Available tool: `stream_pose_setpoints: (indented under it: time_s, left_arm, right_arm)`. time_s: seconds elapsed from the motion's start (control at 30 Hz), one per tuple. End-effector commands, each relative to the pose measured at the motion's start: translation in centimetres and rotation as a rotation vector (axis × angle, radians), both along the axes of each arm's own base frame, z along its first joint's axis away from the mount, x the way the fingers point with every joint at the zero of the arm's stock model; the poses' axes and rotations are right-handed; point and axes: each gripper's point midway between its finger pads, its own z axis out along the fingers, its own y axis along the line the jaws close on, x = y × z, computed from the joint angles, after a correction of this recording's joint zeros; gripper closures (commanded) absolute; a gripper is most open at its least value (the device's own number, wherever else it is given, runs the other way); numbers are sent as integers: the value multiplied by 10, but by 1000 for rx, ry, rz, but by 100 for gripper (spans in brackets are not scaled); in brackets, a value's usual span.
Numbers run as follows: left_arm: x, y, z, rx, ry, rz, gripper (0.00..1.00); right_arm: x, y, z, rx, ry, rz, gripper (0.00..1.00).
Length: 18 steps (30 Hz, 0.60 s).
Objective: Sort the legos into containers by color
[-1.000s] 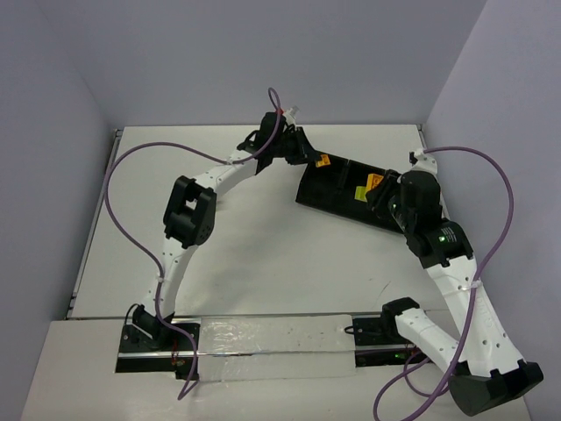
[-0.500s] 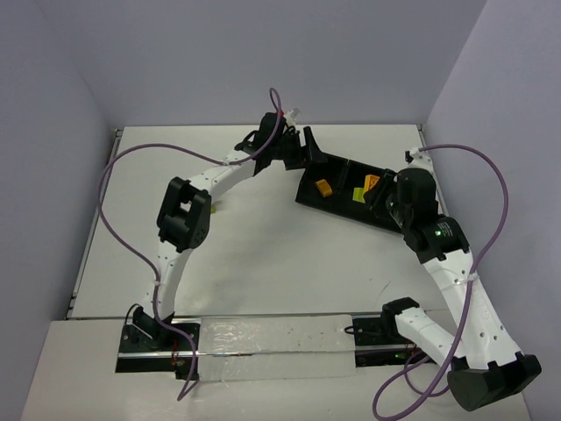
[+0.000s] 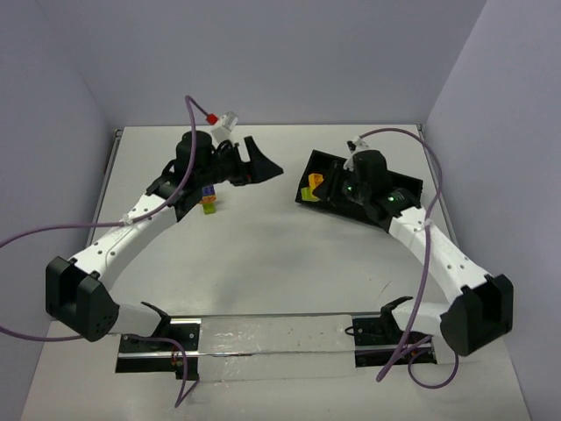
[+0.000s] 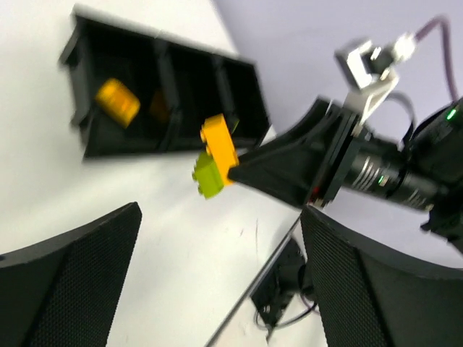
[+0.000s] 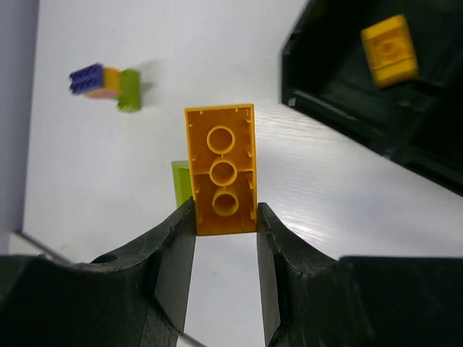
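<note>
My right gripper [image 5: 224, 208] is shut on an orange-yellow lego [image 5: 221, 170], seen from its hollow underside, with a lime green lego [image 5: 181, 184] stuck to its back. From above, the right gripper [image 3: 323, 188] hangs at the left end of the black tray [image 3: 405, 186]. Another orange-yellow lego [image 5: 389, 49] lies in the tray's end compartment [image 4: 118, 101]. A small stack of blue-purple, orange and green legos [image 3: 209, 200] stands on the table to the left. My left gripper [image 3: 263, 162] is open and empty, up off the table between that stack and the tray [image 4: 166, 87].
White walls close the table at the back and on both sides. The arms' mounting rail [image 3: 263, 338] runs along the near edge. Purple cables [image 3: 53, 232] loop off both arms.
My left gripper opened, left an orange-yellow lego in the tray and swung away to the left. My right gripper moved along the tray to its left end, still gripping its lego.
</note>
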Motion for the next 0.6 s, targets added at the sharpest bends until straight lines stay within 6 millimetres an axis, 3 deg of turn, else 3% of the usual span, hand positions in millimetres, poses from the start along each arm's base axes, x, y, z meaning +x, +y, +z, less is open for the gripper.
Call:
stream_pose_setpoints:
  time_s: [0.0,0.07,0.23,0.57]
  left_arm:
    - [-16,18,-52,43,107,11,1]
    - [-20,20,-61,43,123,11,1]
    - [-22,14,-73,25,149,-3,17]
    - [-24,-8,-77,-79,191,-63,28]
  right_arm:
    - [16,49,30,142,-81,139,100]
    - [15,64,25,173,-62,177,100]
    - [9,82,24,196,-43,214,100]
    - [2,92,27,220,-34,239,100]
